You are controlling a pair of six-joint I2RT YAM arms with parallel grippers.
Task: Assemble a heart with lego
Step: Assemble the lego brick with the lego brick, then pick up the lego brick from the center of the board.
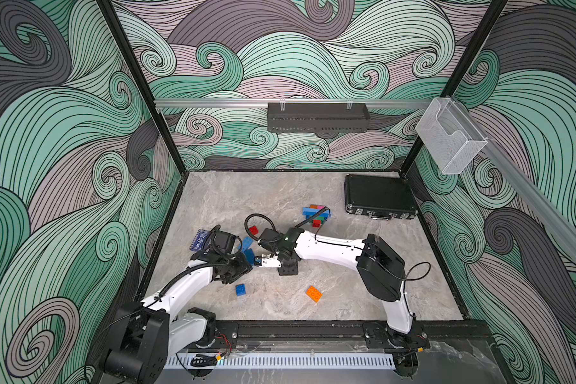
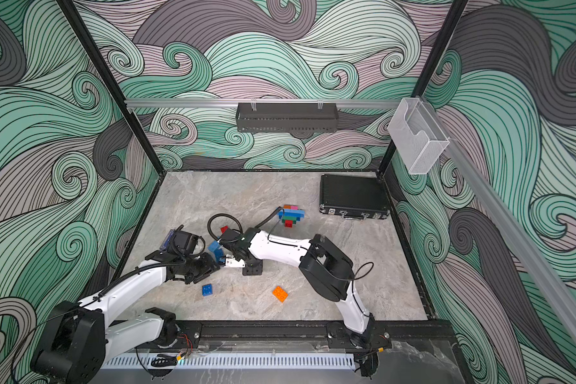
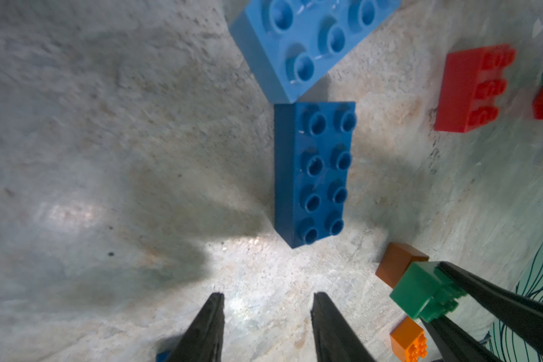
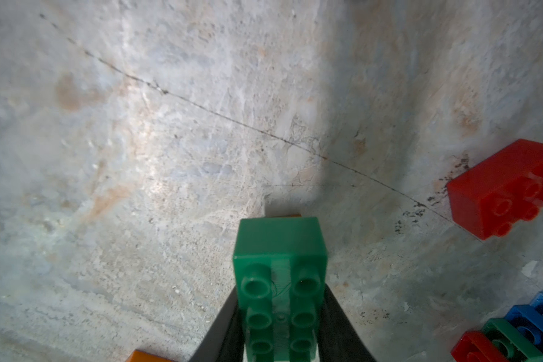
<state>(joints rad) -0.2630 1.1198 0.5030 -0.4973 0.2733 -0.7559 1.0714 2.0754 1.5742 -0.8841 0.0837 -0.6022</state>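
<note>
Nearest the front, an orange brick (image 1: 313,294) and a small blue brick (image 1: 240,289) lie loose on the tabletop (image 1: 363,299). Left claw (image 3: 267,296): parted, empty, with a dark blue brick (image 3: 314,175) just ahead. Right claw (image 4: 282,313): clamped on a green brick (image 4: 279,244). Farther back stands the part-built stack (image 1: 316,214).

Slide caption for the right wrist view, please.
Right gripper shut on a green brick over the marble table, a red brick nearby.

The card box (image 1: 199,240), at nine o'clock of the light blue brick (image 1: 246,242), is half hidden by the left arm (image 1: 185,288).
</note>
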